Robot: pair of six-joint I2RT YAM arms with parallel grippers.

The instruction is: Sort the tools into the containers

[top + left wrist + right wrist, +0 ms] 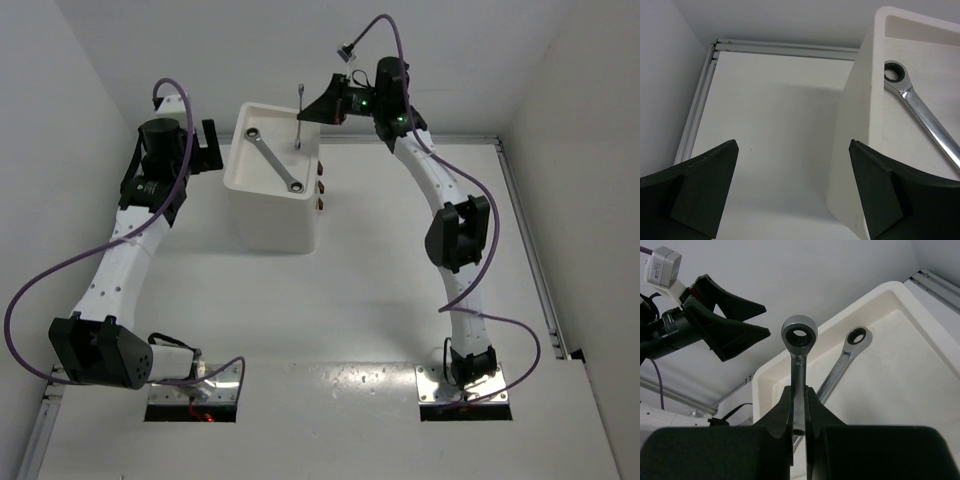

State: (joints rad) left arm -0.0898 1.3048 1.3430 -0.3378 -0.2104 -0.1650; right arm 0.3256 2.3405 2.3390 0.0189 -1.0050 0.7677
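Starting at the left, the left arm [125, 235] reaches toward the left wall of the white container [262, 215]. The left jaws are released: their two dark fingers [700, 192] stand wide apart and hold nothing, with only bare worktop [775, 130] between them. The container wall rises just beside the finger on the right side of these jaws.

One silver wrench [275, 158] lies flat and diagonal in the shallow tray on top of the container, well to the right of the left jaws, with its ring end toward the far left corner. Small dark knobs [321, 187] show on the right face of the container.

Further right, the right jaws are clenched on the shank of a second wrench [799, 352]. It stands upright between them, ring end up, over the right part of the tray. Whether its lower end touches the tray floor cannot be told. The lying wrench passes just behind and to the right of the held one in the right wrist view.
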